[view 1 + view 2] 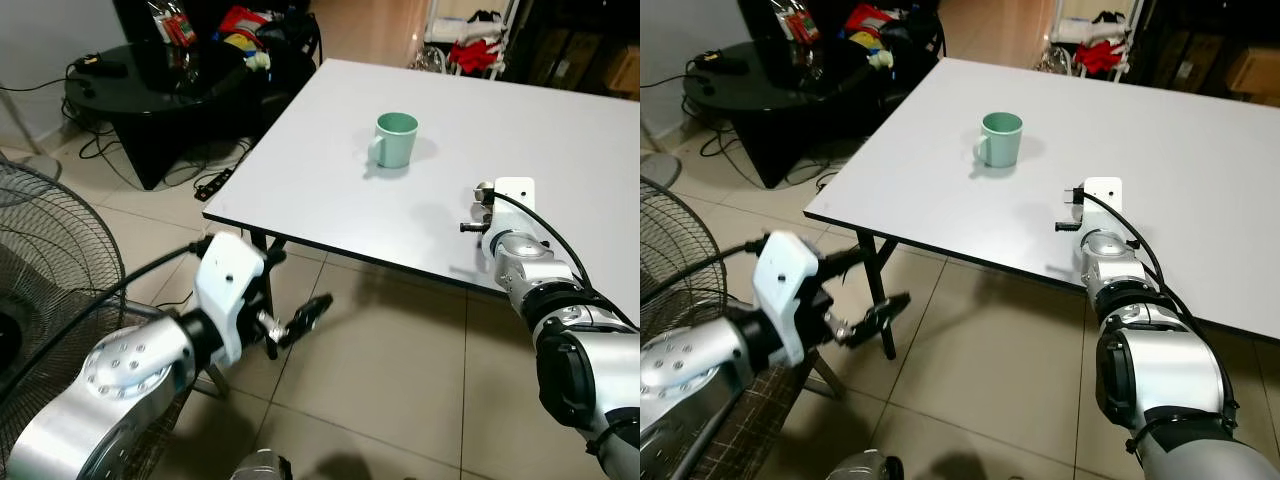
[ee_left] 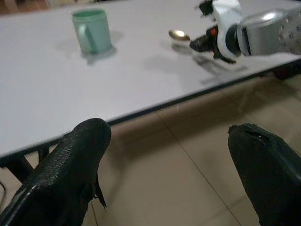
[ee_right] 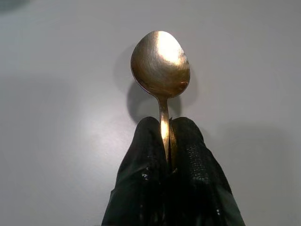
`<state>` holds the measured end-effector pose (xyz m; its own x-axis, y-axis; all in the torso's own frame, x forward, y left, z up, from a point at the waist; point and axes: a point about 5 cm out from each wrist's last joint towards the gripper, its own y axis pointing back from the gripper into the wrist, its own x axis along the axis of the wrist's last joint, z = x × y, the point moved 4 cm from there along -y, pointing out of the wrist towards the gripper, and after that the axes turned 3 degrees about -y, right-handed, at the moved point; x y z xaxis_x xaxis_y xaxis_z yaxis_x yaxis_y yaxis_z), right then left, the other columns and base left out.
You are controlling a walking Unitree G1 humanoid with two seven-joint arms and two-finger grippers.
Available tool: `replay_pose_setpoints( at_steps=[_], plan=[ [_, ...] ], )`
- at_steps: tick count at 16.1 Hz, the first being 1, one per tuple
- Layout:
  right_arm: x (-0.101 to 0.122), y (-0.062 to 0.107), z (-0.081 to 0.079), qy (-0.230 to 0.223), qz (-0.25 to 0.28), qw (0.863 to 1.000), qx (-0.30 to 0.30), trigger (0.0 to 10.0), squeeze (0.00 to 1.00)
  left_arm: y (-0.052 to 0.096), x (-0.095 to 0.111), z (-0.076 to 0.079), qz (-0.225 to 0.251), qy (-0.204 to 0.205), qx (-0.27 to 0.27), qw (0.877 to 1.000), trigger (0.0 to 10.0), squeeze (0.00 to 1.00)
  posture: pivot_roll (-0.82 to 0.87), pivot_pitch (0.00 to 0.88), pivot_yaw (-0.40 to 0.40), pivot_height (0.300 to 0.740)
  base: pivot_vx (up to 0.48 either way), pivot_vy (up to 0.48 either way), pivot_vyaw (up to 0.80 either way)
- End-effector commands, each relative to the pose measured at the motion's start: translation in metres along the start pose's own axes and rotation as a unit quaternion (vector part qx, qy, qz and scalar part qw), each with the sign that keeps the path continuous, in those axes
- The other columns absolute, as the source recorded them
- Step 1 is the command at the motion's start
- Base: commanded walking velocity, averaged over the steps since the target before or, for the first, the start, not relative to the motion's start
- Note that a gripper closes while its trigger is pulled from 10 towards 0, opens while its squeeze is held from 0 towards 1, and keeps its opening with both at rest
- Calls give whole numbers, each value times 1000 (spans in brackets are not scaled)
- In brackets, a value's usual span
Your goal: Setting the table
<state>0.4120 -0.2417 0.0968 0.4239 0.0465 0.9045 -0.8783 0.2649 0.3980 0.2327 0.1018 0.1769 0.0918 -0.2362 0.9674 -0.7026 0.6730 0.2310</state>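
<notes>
White counter (image 1: 560, 140), green mug, gold spoon pinched in your right gripper.

Your counter spans the upper right of the head view; the mug (image 1: 396, 139) stands upper centre. Your left gripper (image 2: 174, 155), fingers spread wide and empty, hangs lower left over the floor tiles (image 1: 400, 370). Your right gripper (image 3: 167, 141), centre right above the counter, has its fingers clamped on the spoon (image 3: 161, 63) handle, bowl jutting forward.
</notes>
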Motion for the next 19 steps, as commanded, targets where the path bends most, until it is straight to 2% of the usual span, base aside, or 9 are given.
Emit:
replay_pose_setpoints(
  at_steps=[1, 10, 11, 12, 13, 19],
  plan=[
    [-1, 0, 3, -8, -2, 1000, -5, 10000, 0, 5, 1, -1, -4, -3, 4, 1000, 10000, 0, 265, 118, 43, 740, 0, 0, 0],
    [-14, 0, 7, -22, -21, 999, -16, 10000, 0, 11, -1, 5, -19, 5, -5, 1000, 10000, 0, 266, 137, 55, 740, 0, 0, 0],
    [-14, 0, 7, -24, -21, 999, -17, 10000, 118, 11, -1, 5, -19, 5, -5, 1000, 10000, 0, 267, 137, 54, 740, 0, 0, 0],
    [-14, 0, 7, -27, -21, 999, -18, 10000, 725, 11, -1, 5, -20, 5, -5, 1000, 10000, 0, 267, 135, 54, 740, 0, 0, 0],
    [-11, 0, 7, -34, -17, 999, -17, 10000, 1000, 10, -1, 5, -20, 4, -4, 1000, 10000, 0, 268, 128, 52, 740, 0, 0, 0],
    [22, 0, -1, -67, 32, 997, -7, 10000, 1000, 6, 3, -4, -6, 10, 21, 1000, 10000, 0, 246, 92, 51, 740, 0, 0, 0]
  ],
)
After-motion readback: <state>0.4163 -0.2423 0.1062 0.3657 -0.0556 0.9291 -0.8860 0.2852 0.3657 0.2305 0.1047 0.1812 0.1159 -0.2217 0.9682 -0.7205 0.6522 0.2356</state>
